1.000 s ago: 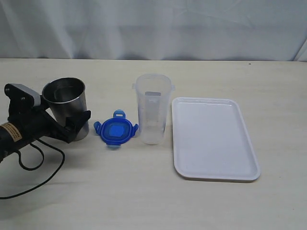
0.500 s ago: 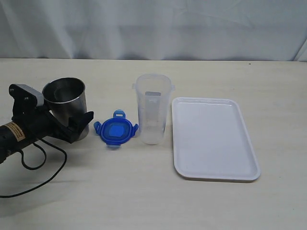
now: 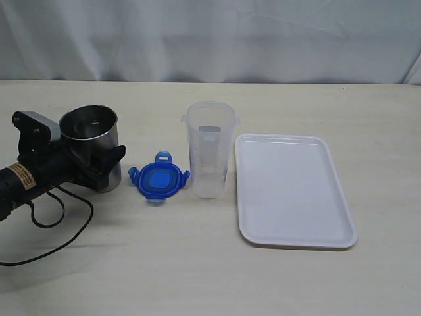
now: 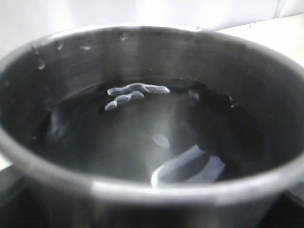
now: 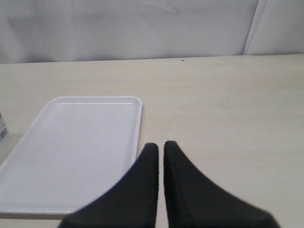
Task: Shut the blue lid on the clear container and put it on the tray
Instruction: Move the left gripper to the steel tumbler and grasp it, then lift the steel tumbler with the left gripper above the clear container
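Note:
The clear container (image 3: 209,148) stands upright and open at the table's middle. Just left of it the blue lid (image 3: 158,178) lies flat on the table, apart from it. The white tray (image 3: 296,191) lies to the container's right, with nothing on it; it also shows in the right wrist view (image 5: 71,152). My left gripper (image 3: 99,153) reaches in low from the left and has its jaws round a steel cup (image 3: 89,125), the near finger against the cup's wall. The cup's inside (image 4: 142,61) fills the left wrist view. My right gripper (image 5: 160,145) is shut and empty beside the tray, outside the exterior view.
A black cable (image 3: 59,224) trails from the left arm over the table's near left. A white curtain (image 3: 210,39) closes off the back edge of the table.
The left gripper has slid a little right and its jaws have narrowed onto the steel cup, which now stands straighter. Lid, container, tray and right gripper have not moved.

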Robot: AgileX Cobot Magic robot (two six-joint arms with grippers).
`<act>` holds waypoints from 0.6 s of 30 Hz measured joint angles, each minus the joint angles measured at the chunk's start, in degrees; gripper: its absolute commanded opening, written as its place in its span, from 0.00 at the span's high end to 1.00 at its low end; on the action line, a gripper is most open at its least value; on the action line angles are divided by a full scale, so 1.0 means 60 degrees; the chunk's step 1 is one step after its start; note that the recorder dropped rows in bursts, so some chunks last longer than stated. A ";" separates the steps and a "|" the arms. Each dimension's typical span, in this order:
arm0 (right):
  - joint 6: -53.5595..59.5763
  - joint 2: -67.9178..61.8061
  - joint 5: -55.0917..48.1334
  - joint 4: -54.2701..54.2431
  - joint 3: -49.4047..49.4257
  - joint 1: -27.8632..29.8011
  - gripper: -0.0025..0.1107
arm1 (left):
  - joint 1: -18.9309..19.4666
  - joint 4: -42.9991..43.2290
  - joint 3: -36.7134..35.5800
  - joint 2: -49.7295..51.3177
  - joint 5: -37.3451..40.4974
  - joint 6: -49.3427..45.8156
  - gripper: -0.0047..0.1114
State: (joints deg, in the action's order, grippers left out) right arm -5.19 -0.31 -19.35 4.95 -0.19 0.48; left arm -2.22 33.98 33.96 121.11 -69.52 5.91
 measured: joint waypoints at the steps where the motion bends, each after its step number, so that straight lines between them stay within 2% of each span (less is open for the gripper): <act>1: 0.0000 0.0000 0.0000 0.0000 0.0000 0.0000 0.94 | 0.0000 0.0033 0.0000 0.0000 0.0000 0.0000 0.60; 6: 0.0000 0.0000 -0.0010 0.0000 0.0000 0.0000 0.94 | 0.0000 0.0333 0.0007 0.0000 0.0000 0.0145 0.96; 18: 0.0000 0.0000 -0.0010 0.0000 0.0000 0.0000 0.94 | 0.0000 0.0700 0.0091 0.0000 0.0021 0.0221 0.96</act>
State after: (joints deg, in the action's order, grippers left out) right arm -5.19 -0.31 -19.41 4.95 -0.19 0.48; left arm -2.22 38.18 34.50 121.11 -69.39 7.23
